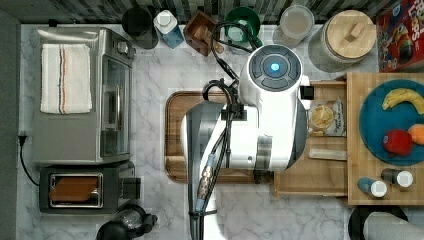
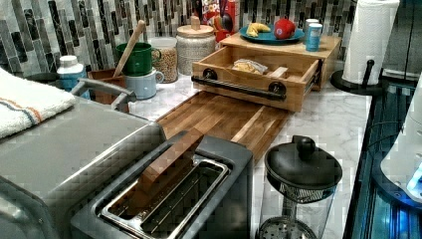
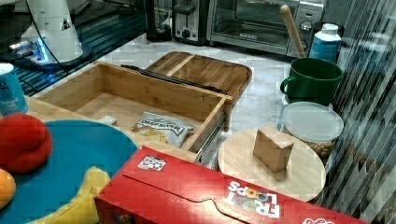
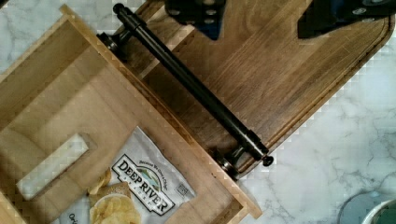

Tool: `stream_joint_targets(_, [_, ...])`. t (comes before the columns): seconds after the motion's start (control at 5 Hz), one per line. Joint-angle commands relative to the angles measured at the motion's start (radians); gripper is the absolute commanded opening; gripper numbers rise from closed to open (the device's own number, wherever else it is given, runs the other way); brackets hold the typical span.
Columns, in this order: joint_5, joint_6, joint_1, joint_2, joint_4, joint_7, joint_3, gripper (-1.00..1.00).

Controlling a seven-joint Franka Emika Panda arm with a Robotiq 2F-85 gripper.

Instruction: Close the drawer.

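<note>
The drawer stands pulled well out from under the light wooden top that bears the blue plate, its front overhanging the near end of the brown board on the marble tabletop. The gripper hangs above the board just outside the black bar handle, and its two fingers sit partly open, holding nothing. The main risk is an off-centre push: pressing near one end of the handle could skew the drawer on its runners and jam it partway. Coming down too low, the jaws could scrape the board or hook under the bar rather than meet the drawer's front. Inside, the chip bag and a pale wooden block lie loose; the bag seems flat enough to clear the top, though the angle makes that uncertain, and a hard shove could bunch it against the back.
</note>
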Motion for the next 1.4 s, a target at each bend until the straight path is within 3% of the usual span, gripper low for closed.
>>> stream_joint_targets(0.2, [-0.002, 0.001, -0.003, 0.001, 0.000, -0.013, 0.002, -1.00])
stream_joint_targets(0.4, [-0.002, 0.001, -0.008, 0.001, 0.000, -0.013, 0.006, -1.00])
stream_joint_targets(0.6, [0.046, -0.013, -0.009, -0.003, -0.012, -0.088, 0.013, 1.00])
stream_joint_targets(1.0, [0.139, -0.055, 0.017, 0.022, -0.026, -0.319, 0.045, 1.00])
stream_joint_targets(1.4, [0.119, 0.089, 0.066, -0.004, -0.153, -0.432, 0.089, 1.00])
